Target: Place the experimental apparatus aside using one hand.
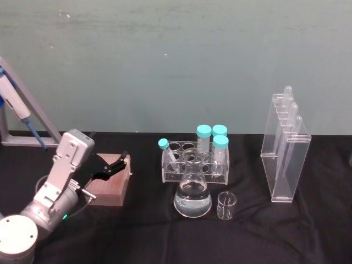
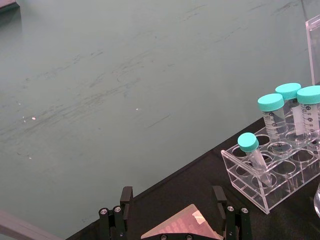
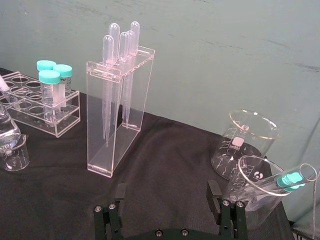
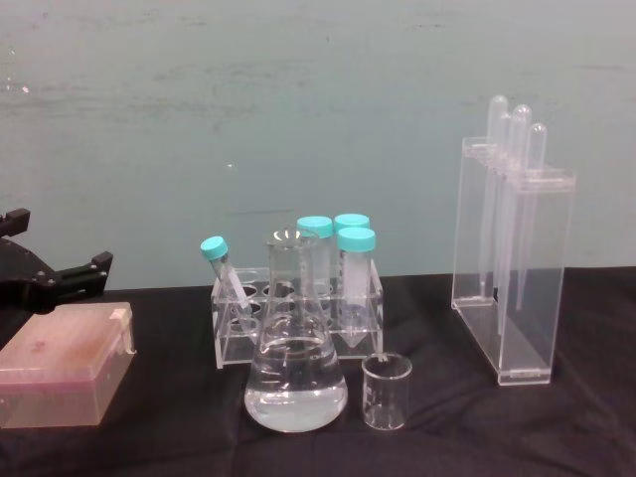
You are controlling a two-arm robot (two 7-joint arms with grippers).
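Nearest the chest camera stand a clear conical flask (image 4: 295,383) part-filled with clear liquid and, just beside it on the robot's right, a small empty glass beaker (image 4: 387,391), both on the black tablecloth (image 4: 447,437). Behind them sits a clear plastic tube rack (image 4: 231,348) with four teal-capped tubes, one leaning; the flask hides the rack's middle. Well to the right, the tall clear acrylic stand (image 4: 512,268) of long pipettes stands upright and apart from both grippers, the pipettes' lower ends hard to make out through its walls.

On the left, the black two-finger left gripper (image 2: 172,200) on its silver wrist hovers over a pink plastic box (image 4: 65,363). Its fingers are spread apart, with a corner of the box showing beneath the gap; whether they touch the box cannot be told. The chest view cuts this gripper off at its left edge.

The right gripper (image 3: 167,195) hangs low at the table's right side, fingers apart, looking toward the stand. Near it are a large upright glass beaker (image 3: 245,145) and another upright glass beaker (image 3: 260,185) with a teal-capped tube inside. A blue pipette (image 1: 14,102) is cut by the head view's left edge.
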